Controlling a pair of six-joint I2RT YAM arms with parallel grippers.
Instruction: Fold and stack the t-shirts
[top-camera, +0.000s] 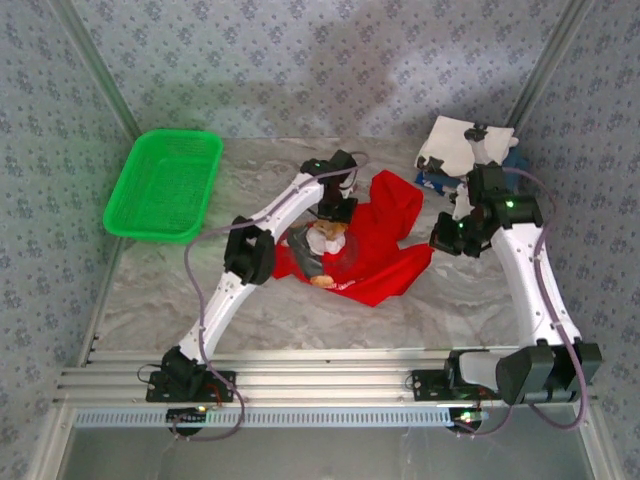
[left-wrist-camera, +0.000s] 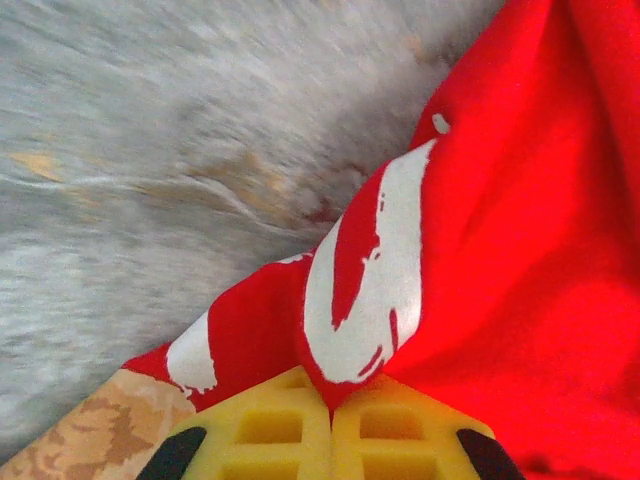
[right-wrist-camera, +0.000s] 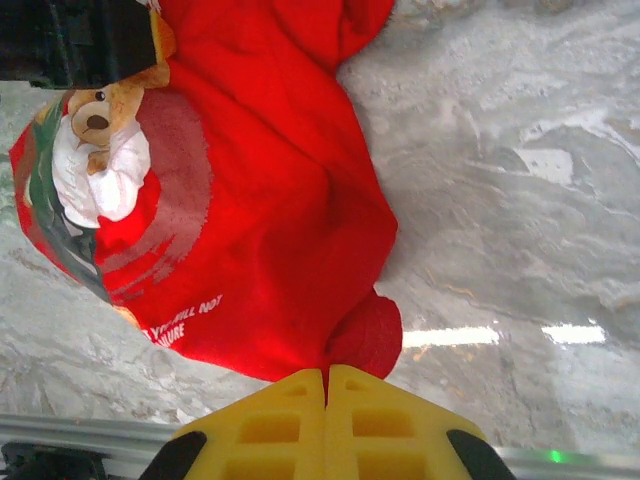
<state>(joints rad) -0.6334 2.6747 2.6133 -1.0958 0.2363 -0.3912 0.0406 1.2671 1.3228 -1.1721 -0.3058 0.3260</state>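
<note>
The left gripper (left-wrist-camera: 330, 400) pinches a fold of the red shirt (left-wrist-camera: 520, 260). The right gripper (right-wrist-camera: 326, 380) is closed, its tips touching the shirt's edge.

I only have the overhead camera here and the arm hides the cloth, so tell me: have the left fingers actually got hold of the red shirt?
Observer: Yes. In the left wrist view the left fingers are shut, with a fold of the red shirt pinched between them.
Operator: Which part of it?
Observer: A fold carrying white print, just beside bare table.
Operator: And the right side?
Observer: The right fingers are shut too. A bunched red edge meets their tips and looks pinched.
</note>
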